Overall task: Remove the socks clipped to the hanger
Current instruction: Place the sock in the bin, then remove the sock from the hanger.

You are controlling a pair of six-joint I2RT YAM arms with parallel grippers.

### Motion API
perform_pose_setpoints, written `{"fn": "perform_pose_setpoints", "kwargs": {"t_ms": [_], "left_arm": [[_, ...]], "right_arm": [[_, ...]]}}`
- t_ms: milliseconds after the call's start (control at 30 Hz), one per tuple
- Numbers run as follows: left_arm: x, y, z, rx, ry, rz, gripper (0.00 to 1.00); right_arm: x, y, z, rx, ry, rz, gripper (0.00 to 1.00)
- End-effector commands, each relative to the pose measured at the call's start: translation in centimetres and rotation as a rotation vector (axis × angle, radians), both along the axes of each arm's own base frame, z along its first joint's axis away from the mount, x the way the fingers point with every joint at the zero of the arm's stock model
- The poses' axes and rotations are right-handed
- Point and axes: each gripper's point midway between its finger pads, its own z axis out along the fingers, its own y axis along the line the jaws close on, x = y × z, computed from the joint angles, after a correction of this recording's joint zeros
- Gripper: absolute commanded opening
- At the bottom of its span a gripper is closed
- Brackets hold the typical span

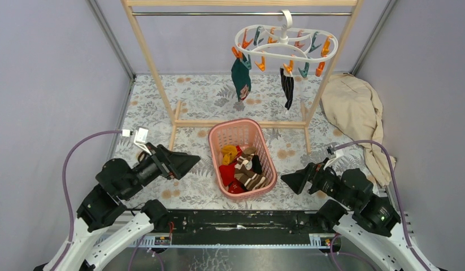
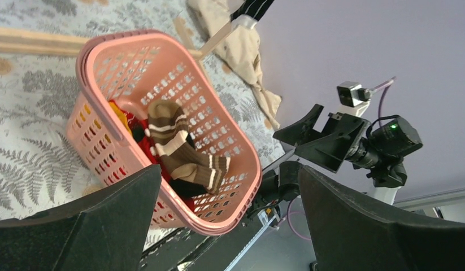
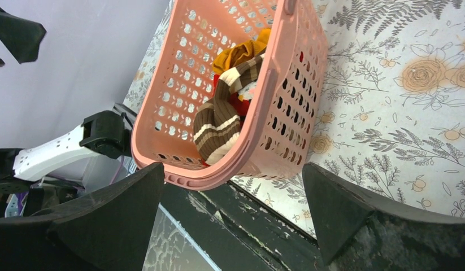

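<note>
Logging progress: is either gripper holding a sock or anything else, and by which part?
Nothing is held. The left gripper and right gripper are both open and empty, flanking the pink basket.

We see a fern-and-flower patterned table (image 1: 196,101) carrying a pink basket (image 1: 214,158) at centre, a wooden rack (image 1: 193,122) standing at twelve o'clock and a beige garment (image 1: 354,107) heaped at two o'clock.
</note>
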Motion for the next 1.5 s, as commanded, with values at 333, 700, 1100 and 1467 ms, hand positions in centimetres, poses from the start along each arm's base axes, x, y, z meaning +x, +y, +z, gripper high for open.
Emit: {"fn": "perform_pose_setpoints", "kwargs": {"t_ms": [333,700,1100,1467], "left_arm": [[3.7,-2.1,-2.7,0.079,0.033,0.042,0.99],[5.1,-2.6,-5.1,0.097,0.012,0.064,0.99],[6.0,-3.8,-7.5,0.131,0.02,0.037,0.99],[11.2,-3.1,-4.9,0.238,-0.09,0.223,0.99]], "right_arm": [[5.0,-0.7,0.5,-0.022,-0.095,-0.206,1.0],[7.4,-0.3,-1.6,-0.144,-0.109,-0.238,1.0],[7.5,-1.2,-2.2,-0.173,-0.113,-0.269,1.0],[7.1,-0.7,-2.9,-0.151,-0.09,-0.248,1.0]]}}
